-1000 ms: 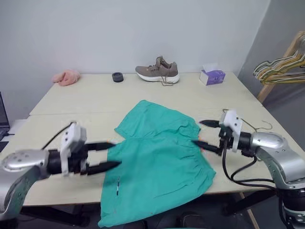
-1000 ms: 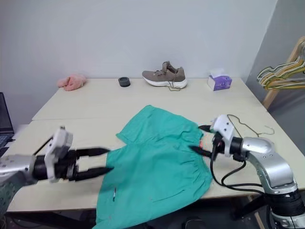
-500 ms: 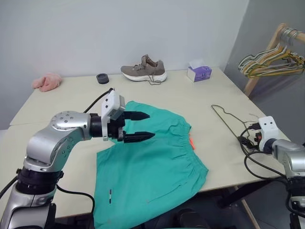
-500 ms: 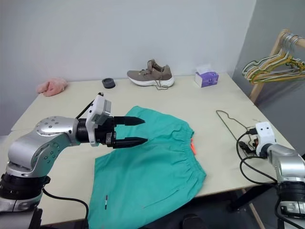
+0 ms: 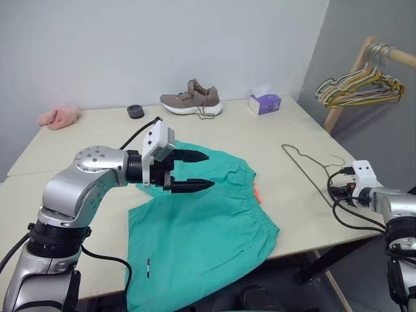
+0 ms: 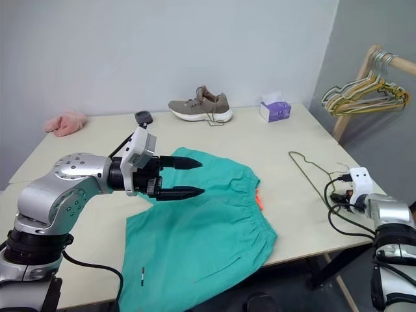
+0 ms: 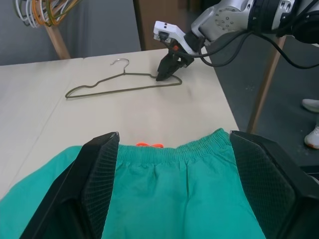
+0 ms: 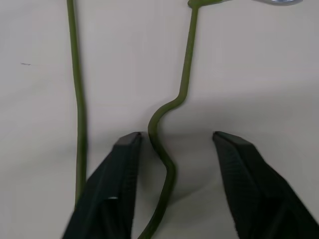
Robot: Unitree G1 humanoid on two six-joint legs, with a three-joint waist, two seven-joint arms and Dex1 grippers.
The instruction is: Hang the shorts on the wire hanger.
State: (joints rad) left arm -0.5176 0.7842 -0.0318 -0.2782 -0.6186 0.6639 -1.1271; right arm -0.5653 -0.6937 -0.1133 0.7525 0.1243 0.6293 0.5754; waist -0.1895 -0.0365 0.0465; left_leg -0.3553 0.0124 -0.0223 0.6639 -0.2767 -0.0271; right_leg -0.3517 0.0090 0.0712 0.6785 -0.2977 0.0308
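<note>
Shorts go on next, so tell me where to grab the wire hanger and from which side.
Grip the wire hanger on the kinked shoulder wire at its table-edge end, coming down from above. It lies flat on the table, so only a top-down pinch fits. The right hand already straddles that wire, fingers either side; whether it has pinched is unclear.

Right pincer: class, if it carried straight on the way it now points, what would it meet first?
Probably the thin olive-green wire hanger, whose bent wire lies between the right pincer's fingers, with the beige wooden table just beneath; depth is unclear.
</note>
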